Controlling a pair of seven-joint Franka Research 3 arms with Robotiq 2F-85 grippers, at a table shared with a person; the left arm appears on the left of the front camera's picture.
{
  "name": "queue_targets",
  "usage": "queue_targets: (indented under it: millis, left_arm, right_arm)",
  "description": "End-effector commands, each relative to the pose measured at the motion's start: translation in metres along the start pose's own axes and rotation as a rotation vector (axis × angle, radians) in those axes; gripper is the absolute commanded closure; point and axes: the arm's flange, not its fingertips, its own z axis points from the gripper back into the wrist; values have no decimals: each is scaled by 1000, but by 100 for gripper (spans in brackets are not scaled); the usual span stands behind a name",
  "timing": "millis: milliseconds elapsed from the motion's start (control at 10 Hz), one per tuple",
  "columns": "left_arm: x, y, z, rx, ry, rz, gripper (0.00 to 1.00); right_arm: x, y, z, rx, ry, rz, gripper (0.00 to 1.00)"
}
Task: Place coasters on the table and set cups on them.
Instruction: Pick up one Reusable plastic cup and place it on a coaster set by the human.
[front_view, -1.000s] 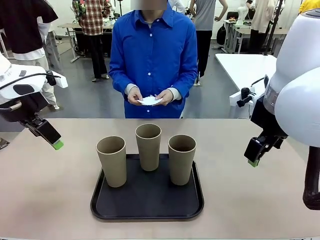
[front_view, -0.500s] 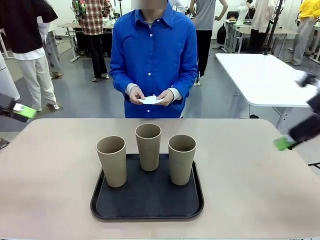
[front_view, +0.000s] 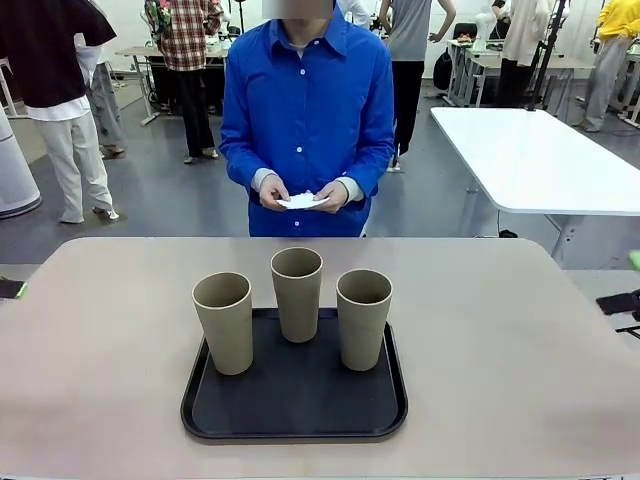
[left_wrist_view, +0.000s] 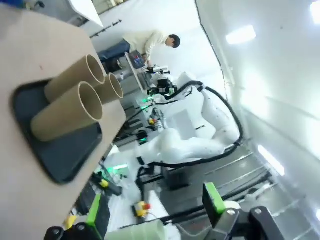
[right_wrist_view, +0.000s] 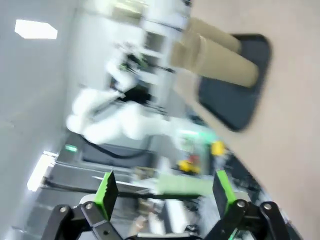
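**Task at its start: no coasters laid, all cups waiting on the tray**

The left gripper (left_wrist_view: 154, 212) is being held wide open, its green-padded fingers spread with nothing between them. It is being held out past the table's left edge, rolled so that the tabletop is being seen at a slant. The right gripper (right_wrist_view: 165, 192) is likewise being held wide open and empty, out past the table's right edge. Both are well apart from the cups.

Further out, the three cups (front_view: 297, 293) are being carried upright on a black tray (front_view: 295, 412). The tray is sitting midway along the near edge of the table (front_view: 480, 330). One cup is standing toward the tray's far edge, with the other two flanking it nearer.

Beyond the table's far edge, the coasters (front_view: 302, 201) are being held as a small white bundle in the hands (front_view: 272, 192) of a person. How many there are cannot be told. No coaster is lying on the table, so every placement is judged to be left undone.
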Motion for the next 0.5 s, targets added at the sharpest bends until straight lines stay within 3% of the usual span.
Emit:
queue_targets:
  millis: [0,400]
  left_arm:
    - [-3,-16,3,93,-35,58,0]
    - [-3,-36,15,229,-73,88,0]
  right_arm:
    - [4,-4,23,129,-126,-134,0]
    - [3,-16,28,102,-133,-195,0]
